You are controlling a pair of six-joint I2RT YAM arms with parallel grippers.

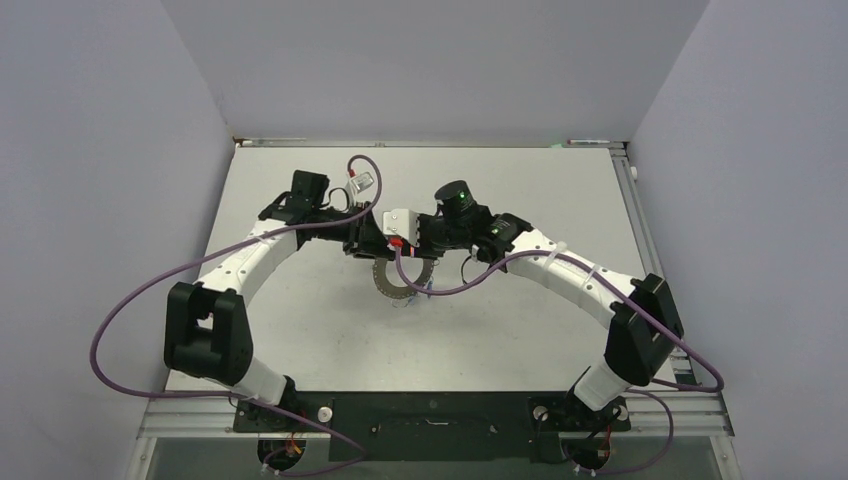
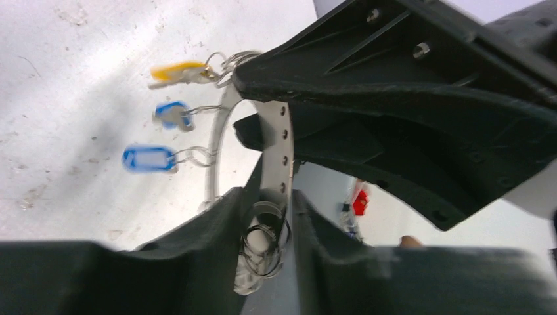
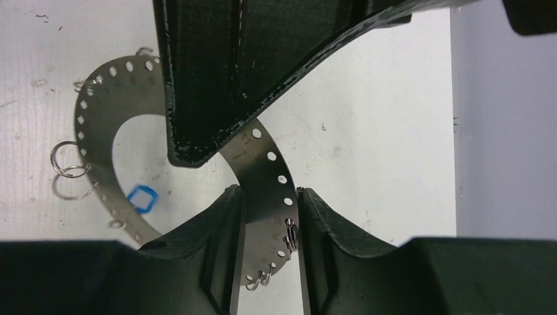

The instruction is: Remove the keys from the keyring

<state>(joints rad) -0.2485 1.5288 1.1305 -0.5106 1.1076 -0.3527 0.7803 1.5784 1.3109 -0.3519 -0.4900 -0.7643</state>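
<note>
Right tool clamps the band of the keyring (image 3: 95, 115) at the centre of the tabletop (image 1: 530, 190). The keys (image 2: 172, 115) show only as blurred yellow and blue shapes. From above, both tools hide much of the ring.

The keyring (image 3: 259, 184), a flat silver band punched with holes, sits near the middle of the bench (image 1: 520, 330). Small keys (image 2: 172, 116) with one yellow and two blue tags hang from wire loops on it.

The keyring (image 3: 263, 164) sits in the right gripper (image 3: 268, 197).
</note>
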